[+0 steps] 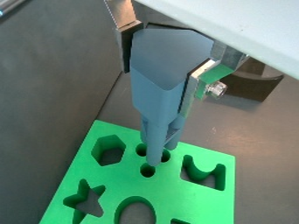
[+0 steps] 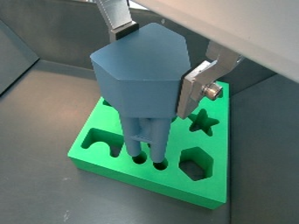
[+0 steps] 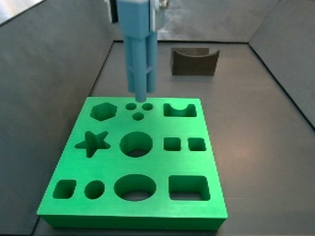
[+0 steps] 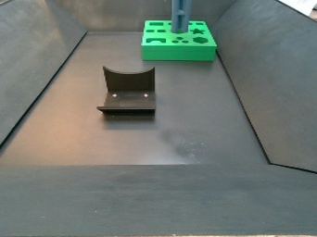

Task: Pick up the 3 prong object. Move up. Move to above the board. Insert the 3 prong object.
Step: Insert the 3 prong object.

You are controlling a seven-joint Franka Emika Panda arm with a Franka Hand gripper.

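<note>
My gripper (image 1: pixel 162 70) is shut on the blocky top of the light blue 3 prong object (image 1: pixel 158 87), which it holds upright, as both wrist views show (image 2: pixel 140 74). Its long prongs (image 3: pixel 138 69) reach down towards the three small holes (image 3: pixel 139 111) in the far part of the green board (image 3: pixel 74 184). The prong tips are a little above the holes. In a side view the board (image 4: pixel 158 51) lies at the far end of the floor, with the piece (image 4: pixel 181 17) standing over it.
The dark fixture (image 4: pixel 128 93) stands on the floor in mid-bin, away from the board, and shows behind the board in a side view (image 3: pixel 193 60). Grey sloping walls (image 4: pixel 44 83) enclose the floor. Hexagon (image 3: pixel 103 112), star (image 3: pixel 92 142) and notch (image 3: pixel 181 109) cut-outs lie round the three holes.
</note>
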